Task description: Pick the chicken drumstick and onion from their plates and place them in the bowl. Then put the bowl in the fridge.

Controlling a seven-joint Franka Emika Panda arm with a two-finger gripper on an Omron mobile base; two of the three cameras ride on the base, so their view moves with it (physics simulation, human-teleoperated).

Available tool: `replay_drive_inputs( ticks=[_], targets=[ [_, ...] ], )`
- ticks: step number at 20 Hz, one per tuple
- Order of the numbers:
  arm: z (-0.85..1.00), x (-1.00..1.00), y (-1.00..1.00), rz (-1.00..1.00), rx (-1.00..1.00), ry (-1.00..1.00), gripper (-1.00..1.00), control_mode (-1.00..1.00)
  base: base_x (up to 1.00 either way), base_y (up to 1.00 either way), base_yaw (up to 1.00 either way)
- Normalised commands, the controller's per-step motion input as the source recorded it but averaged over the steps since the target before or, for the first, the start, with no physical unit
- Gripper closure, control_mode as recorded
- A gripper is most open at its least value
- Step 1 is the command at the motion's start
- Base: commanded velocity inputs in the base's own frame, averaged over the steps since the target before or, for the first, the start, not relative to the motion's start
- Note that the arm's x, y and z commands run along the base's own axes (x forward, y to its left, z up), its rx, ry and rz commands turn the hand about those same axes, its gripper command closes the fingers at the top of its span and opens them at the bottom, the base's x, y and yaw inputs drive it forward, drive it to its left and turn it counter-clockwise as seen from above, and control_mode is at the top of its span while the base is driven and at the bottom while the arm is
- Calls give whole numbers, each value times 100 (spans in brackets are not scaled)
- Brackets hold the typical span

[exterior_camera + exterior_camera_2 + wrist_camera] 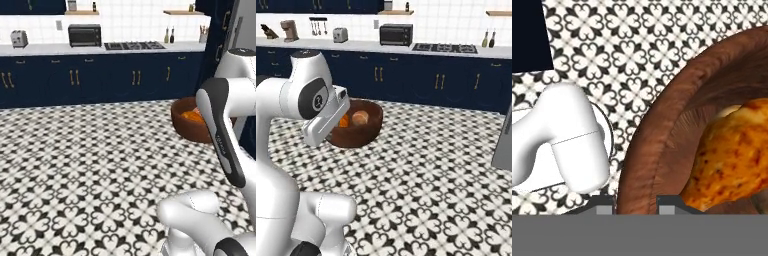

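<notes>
A home kitchen: navy cabinets (75, 77) with gold handles beneath a white counter (366, 46) carrying a toaster (19, 38), a toaster oven (396, 34), a hob (134, 45) and, apparently, a coffee machine (289, 30).

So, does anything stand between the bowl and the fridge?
Nothing visible does. The bowl hangs over bare patterned floor, with the drumstick inside. A grey fridge edge shows at the right; its door state cannot be told.
</notes>
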Motion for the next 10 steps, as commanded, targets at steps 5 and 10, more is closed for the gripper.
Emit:
replay_drive_inputs(
  ticks=[5, 10],
  targets=[
    [0, 0, 0, 0, 0, 0, 100, 100, 100, -4, 0],
    [0, 0, 0, 0, 0, 0, 100, 100, 100, -1, -6]
  ],
)
